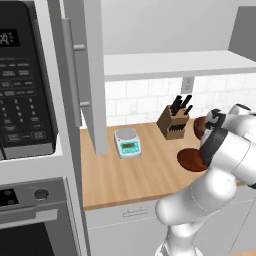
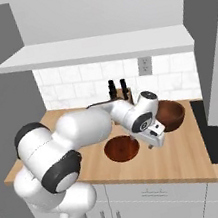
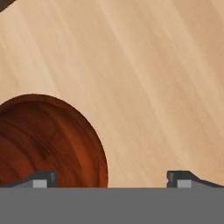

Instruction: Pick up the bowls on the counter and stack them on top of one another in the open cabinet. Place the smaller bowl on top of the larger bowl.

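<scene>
Hovering above the table [image 2: 190, 155], gripper [image 3: 112, 179] looking straight down, fingers spread wide and holding nothing. Sitting on the wood under the hand, smaller bowl [image 2: 121, 148], dark reddish-brown and shallow, its rim lying between the two fingertips [image 3: 43, 178] in the hand view, nearer to the left one. Resting just behind it toward the tile wall, larger bowl [image 2: 172, 114], deeper, partly hidden by the wrist. Standing near the wall, knife block [image 1: 174, 122], and further left a white kitchen scale [image 1: 127, 142]. Hanging above, cabinet [image 2: 95, 50] with its shelf bare and door [image 1: 90, 75] swung open.
</scene>
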You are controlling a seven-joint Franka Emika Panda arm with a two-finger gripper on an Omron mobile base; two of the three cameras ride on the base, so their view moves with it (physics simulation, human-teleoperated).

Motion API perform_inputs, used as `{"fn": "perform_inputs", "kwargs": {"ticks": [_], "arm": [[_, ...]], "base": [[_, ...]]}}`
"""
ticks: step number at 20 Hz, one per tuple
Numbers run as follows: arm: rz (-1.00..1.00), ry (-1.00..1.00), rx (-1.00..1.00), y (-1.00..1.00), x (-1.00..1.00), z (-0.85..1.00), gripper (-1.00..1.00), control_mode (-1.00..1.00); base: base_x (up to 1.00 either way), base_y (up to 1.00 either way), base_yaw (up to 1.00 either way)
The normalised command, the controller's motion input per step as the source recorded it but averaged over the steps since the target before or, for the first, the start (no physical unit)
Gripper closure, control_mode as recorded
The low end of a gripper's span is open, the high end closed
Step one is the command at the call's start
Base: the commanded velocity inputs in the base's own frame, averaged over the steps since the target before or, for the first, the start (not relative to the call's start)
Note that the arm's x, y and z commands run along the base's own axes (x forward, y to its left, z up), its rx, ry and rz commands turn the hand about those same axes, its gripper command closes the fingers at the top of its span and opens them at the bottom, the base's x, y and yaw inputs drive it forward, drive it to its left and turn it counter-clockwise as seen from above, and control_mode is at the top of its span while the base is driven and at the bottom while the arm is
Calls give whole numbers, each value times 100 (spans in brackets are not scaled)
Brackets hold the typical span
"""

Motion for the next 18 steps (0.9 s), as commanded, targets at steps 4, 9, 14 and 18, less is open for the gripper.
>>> {"fn": "perform_inputs", "kwargs": {"ticks": [4,9,14,18], "arm": [[0,5,5,21,0,-48,-100,-100],[0,8,0,34,0,-48,-100,-100],[0,5,0,13,1,-36,-100,-100],[0,0,0,0,5,-24,-100,-100]], "base": [[0,0,0],[0,0,0],[0,0,0],[0,0,0]]}}
